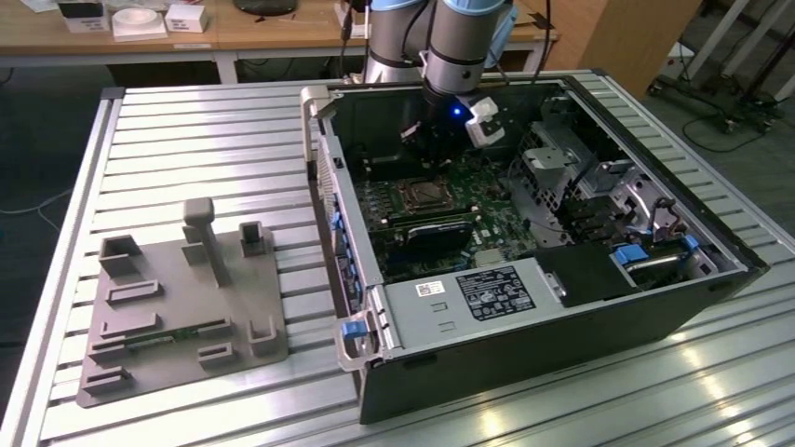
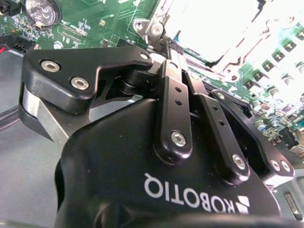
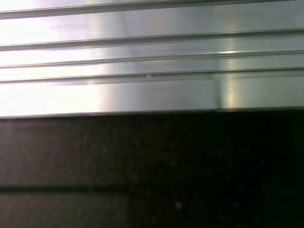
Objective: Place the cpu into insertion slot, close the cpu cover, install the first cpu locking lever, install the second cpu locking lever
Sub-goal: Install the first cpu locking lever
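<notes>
cpu: the cpu (image 1: pixel 424 194) looks to you already seated, a pale square in the middle of the insertion slot (image 1: pixel 423 208), just beyond the tips of the jaws.
insertion slot: it sits on the green board (image 2: pixel 95 19) inside the open computer case (image 1: pixel 534 372). in the second wrist view its corner lies just ahead of the jaws; whether they touch it you cannot tell.
cpu cover: the cpu cover (image 2: pixel 223 61) appears to lie flat over the slot, glaring bright ahead of the jaws. take it as likely closed, not certain.
locking levers: too washed out for you to tell latched from free, so count both lever steps as unconfirmed.
jaws: the gripper (image 2: pixel 164 47) holds its jaws narrow, tips close together with no gap you can make out. whether they pinch anything thin you cannot tell.
arm: it reaches down into the case, with the jaws low over the board.
done so far: by this reading, cpu placed and cover down.
left: the two levers, as far as the views show.
away from the jaws: a grey fixture (image 1: pixel 174 298) rests on the slatted tabletop (image 1: pixel 199 130), outside the case and well apart from the jaws.
</notes>
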Tool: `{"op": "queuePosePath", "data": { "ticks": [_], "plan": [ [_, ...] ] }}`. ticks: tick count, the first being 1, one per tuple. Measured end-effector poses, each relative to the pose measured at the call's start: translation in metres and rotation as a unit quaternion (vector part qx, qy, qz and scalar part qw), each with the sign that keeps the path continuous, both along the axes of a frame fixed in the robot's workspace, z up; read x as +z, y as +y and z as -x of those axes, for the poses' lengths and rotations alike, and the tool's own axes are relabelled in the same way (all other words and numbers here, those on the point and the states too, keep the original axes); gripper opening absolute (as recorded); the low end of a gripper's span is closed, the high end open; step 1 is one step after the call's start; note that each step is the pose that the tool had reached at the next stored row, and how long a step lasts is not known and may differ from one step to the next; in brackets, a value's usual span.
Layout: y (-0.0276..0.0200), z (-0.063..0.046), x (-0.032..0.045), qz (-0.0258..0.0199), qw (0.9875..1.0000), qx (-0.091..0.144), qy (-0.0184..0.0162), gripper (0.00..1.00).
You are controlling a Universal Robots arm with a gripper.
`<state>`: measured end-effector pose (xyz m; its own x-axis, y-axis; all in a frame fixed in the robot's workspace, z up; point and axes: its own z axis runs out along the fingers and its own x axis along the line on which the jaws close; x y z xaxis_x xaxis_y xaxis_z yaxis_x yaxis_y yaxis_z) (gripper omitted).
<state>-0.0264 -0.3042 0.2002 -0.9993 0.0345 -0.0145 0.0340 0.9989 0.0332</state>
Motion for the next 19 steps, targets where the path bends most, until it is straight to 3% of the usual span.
{"op": "queuePosePath", "data": {
  "ticks": [11, 15, 19],
  "plan": [
    [0.0001, 0.0000, 0.0063, -0.0007, 1.0000, 0.000, 0.0000, 0.10],
    [0.0001, 0.0000, 0.0086, -0.0074, 1.0000, 0.000, 0.0000, 0.10],
    [0.0001, 0.0000, 0.0095, -0.0181, 0.9998, 0.000, 0.0000, 0.10]
  ]
}}
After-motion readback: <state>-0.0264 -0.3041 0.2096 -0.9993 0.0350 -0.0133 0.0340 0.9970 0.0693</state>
